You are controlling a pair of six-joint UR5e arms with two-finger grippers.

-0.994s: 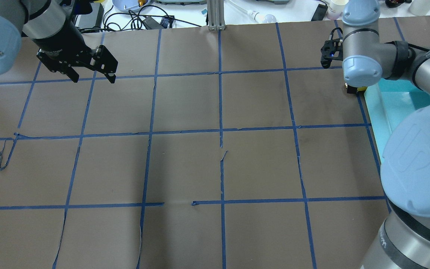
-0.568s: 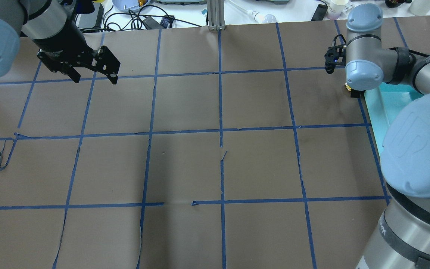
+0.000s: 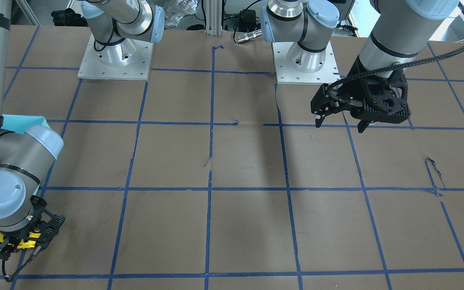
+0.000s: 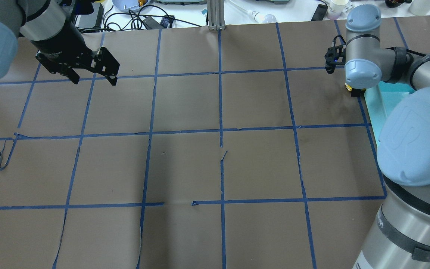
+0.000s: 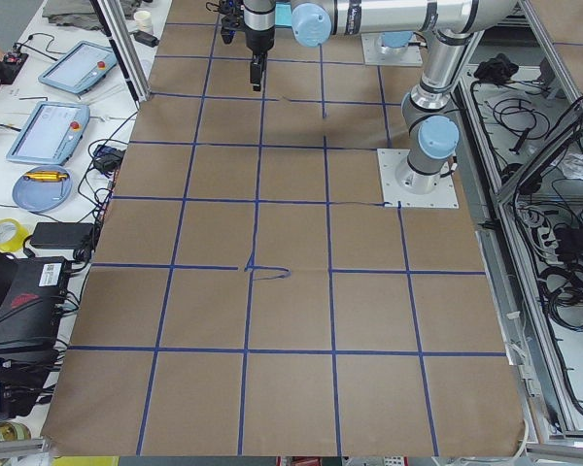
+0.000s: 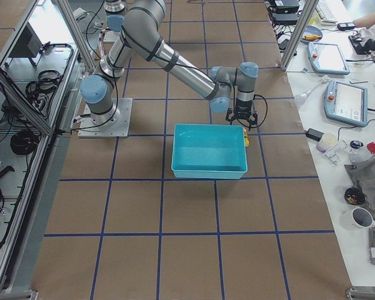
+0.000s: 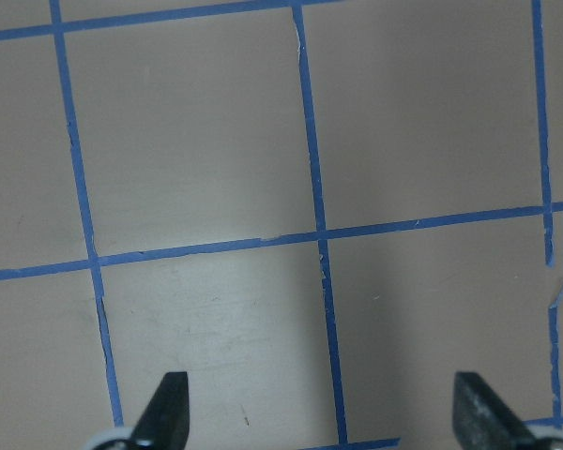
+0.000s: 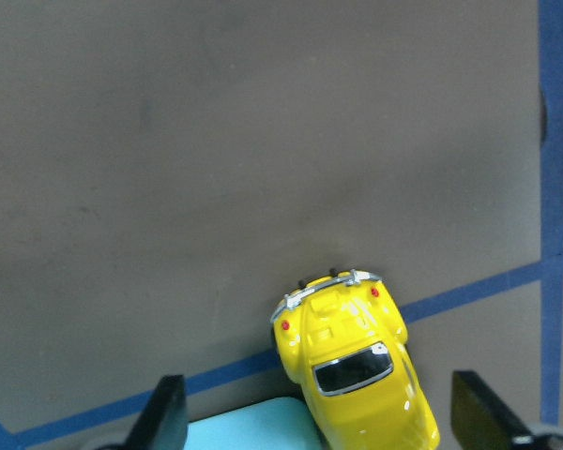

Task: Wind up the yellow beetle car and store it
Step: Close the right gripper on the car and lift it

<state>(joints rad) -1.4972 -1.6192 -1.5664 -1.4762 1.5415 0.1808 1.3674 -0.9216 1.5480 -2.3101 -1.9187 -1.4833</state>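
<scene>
Shifted slightly, right fingers (image 8: 169, 414) stand spread beside the glossy, rounded yellow beetle car (image 8: 355, 370) — left fingers (image 7: 169, 405) spread too.

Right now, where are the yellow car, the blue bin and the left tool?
yellow car (image 8: 354, 372), right wrist view, rear window.
blue bin (image 6: 209, 150), exterior right view, bare floor.
left tool (image 4: 94, 83), overhead view, upper left.

Overhead camera: behind robot, high, looking forward-down; teal bin (image 4: 376, 108) at right edge.
Front camera: across table, facing robot bases (image 3: 114, 56); bin at left edge.
Left-end camera: table end farthest from bin.
Right-end camera: end nearest bin, bin mid-frame.
Left wrist: straight down, close on taped brown paper (image 7: 216, 141).
Right wrist: very close, bin corner at bottom edge.
Right wrist and front share yellow beetle car (image 8: 357, 375) beside bin.
</scene>
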